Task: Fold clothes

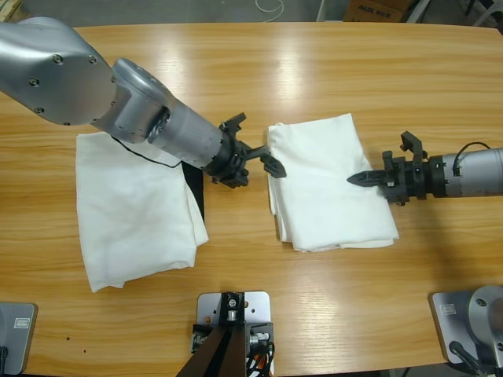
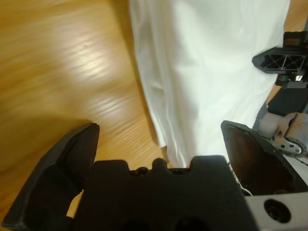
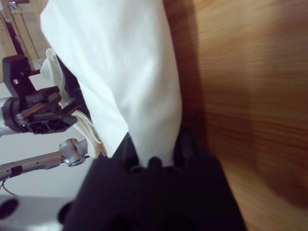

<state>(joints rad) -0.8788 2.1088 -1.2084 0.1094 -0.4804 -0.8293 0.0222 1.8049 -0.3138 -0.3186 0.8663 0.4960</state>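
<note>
A folded white T-shirt [image 1: 330, 184] lies right of the table's middle. My left gripper [image 1: 271, 159] comes in from the upper left and hovers open at the shirt's left edge [image 2: 159, 96], jaws spread wide with nothing between them [image 2: 159, 126]. From the right, my right gripper [image 1: 354, 179] reaches over the shirt's right edge, its jaws drawn to a point. In the right wrist view the white cloth [image 3: 125, 72] runs straight into that gripper [image 3: 154, 149], which looks shut on it. A second white T-shirt [image 1: 134, 212] lies loosely folded at the left.
A black strip [image 1: 195, 192] shows under the left shirt's right edge. A thin black cable [image 1: 145, 153] from the left arm crosses that shirt's top. Bare wood lies between the two shirts and along the far side.
</note>
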